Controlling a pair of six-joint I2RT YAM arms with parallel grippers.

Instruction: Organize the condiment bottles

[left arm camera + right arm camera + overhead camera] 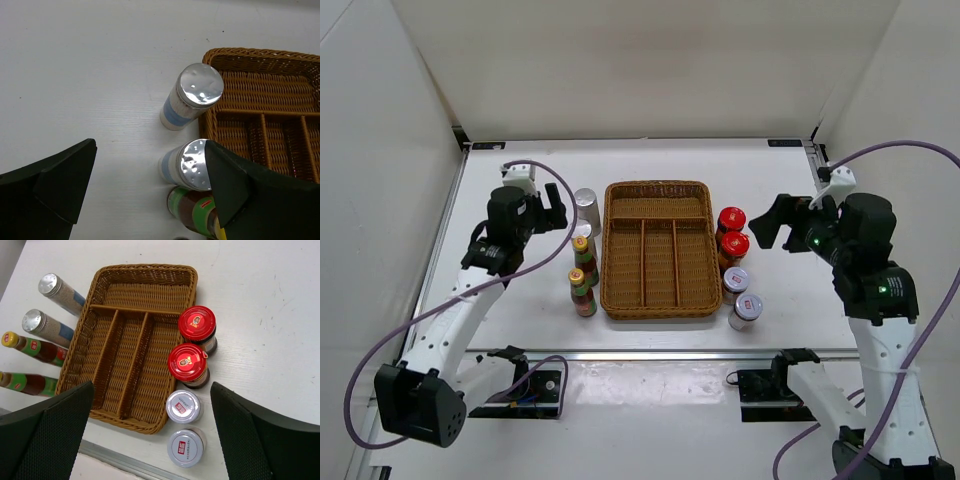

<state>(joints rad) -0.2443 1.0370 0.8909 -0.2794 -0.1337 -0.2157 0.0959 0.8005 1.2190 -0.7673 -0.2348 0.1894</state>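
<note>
the condiment bottles (582, 290) stand paired either side of the wicker tray (657, 187), apparently staged for sorting. the left gripper (546, 212), jaws wide apart and empty, hovers with the shakers (201, 86) just below; only its wrist view shows one cap partly behind a jaw. the right gripper (775, 228), equally spread, has the jars (196, 323) ahead, and its view shows lid labels.
</note>
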